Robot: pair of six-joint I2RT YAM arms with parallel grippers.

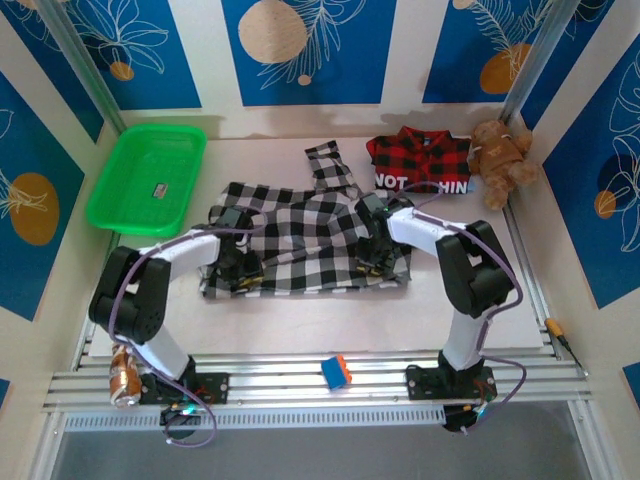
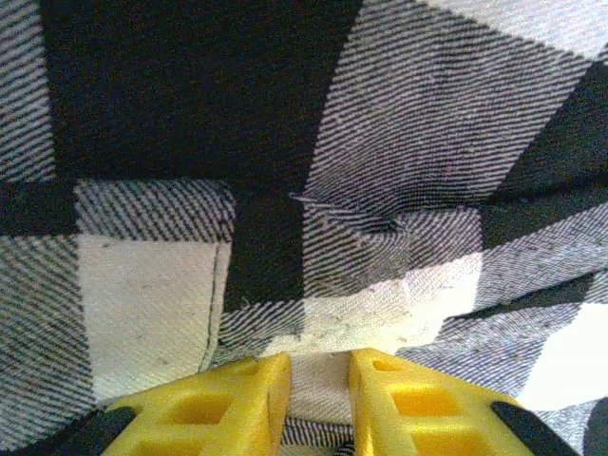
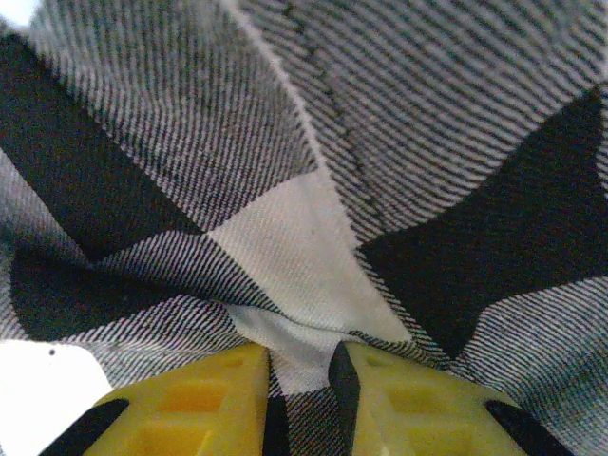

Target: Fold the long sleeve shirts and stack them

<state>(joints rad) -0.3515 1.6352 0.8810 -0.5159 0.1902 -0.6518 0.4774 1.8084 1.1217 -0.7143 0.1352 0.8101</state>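
Observation:
A black-and-white checked shirt (image 1: 305,235) lies spread over the middle of the table, one sleeve reaching toward the back. My left gripper (image 1: 243,268) is down on its near left part, its yellow fingers (image 2: 237,404) part open over the checked cloth (image 2: 323,380). On the shirt's right side sits my right gripper (image 1: 372,252), and its fingers (image 3: 408,408) are part open over the same checked cloth (image 3: 299,356). A folded red-and-black plaid shirt (image 1: 420,162) with white letters on a black band rests at the back right.
A green plastic basket (image 1: 148,178) stands at the back left. A brown teddy bear (image 1: 503,160) leans in the back right corner beside the plaid shirt. A small blue-and-orange object (image 1: 336,371) lies on the front rail between the arm bases.

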